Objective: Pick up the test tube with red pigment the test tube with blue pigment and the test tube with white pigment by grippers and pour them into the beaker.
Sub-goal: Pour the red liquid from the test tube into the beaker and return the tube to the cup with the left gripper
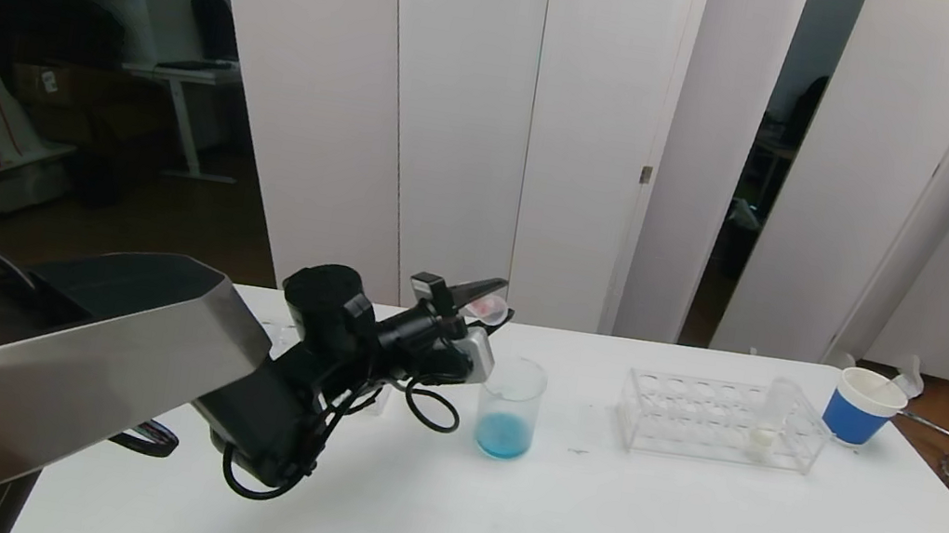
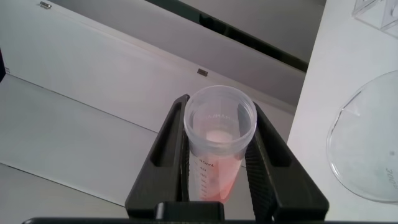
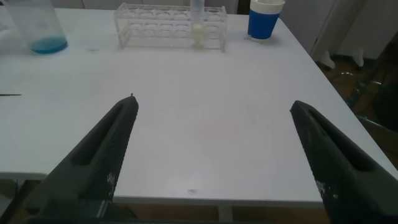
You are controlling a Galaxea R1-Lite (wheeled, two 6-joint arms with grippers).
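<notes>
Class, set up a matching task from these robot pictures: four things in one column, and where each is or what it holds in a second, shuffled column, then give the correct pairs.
Things:
1. beaker
2. test tube with white pigment
3. test tube with red pigment
4. paper cup

States:
A. stands in the clear rack
B. held between the left gripper's fingers
C. holds blue liquid
D. on the table beyond the rack's right end

Pairs: 1-C, 2-A, 3-B, 4-D

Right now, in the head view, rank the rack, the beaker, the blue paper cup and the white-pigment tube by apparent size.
1. Rack, clearly widest.
2. Beaker.
3. Blue paper cup, close to the beaker; it stands farther back, so that order is unsure.
4. White-pigment tube, slimmest, standing in the rack.
</notes>
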